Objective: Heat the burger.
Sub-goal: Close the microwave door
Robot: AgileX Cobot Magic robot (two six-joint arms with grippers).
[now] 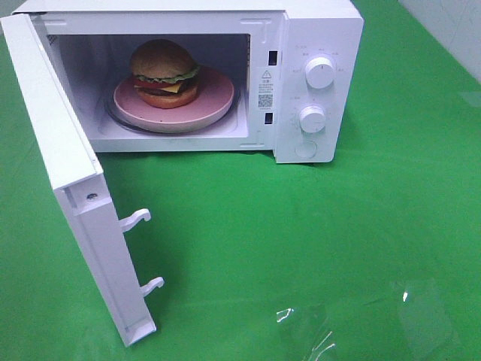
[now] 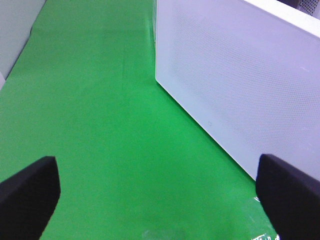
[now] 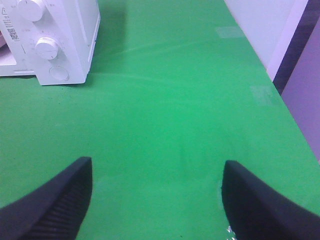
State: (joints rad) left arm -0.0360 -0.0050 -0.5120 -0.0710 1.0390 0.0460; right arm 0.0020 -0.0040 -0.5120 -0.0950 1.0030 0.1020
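Observation:
The burger (image 1: 165, 73), with a golden-brown bun, lettuce, tomato, cheese and patty, sits on a pink plate (image 1: 214, 96) inside a white microwave (image 1: 319, 30). The microwave door (image 1: 71, 184) stands wide open, swung out toward the front left. Neither arm shows in the exterior high view. In the left wrist view my left gripper (image 2: 160, 200) is open and empty, facing the outer face of the door (image 2: 240, 85). In the right wrist view my right gripper (image 3: 156, 200) is open and empty above the green cloth, some way from the microwave's control panel (image 3: 47, 45).
Two white knobs (image 1: 320, 73) and a round button (image 1: 305, 148) are on the microwave's right panel. Two latch hooks (image 1: 137, 218) stick out of the door edge. Green cloth (image 1: 301, 241) covers the table. A table edge and wall (image 3: 280, 45) lie to the right.

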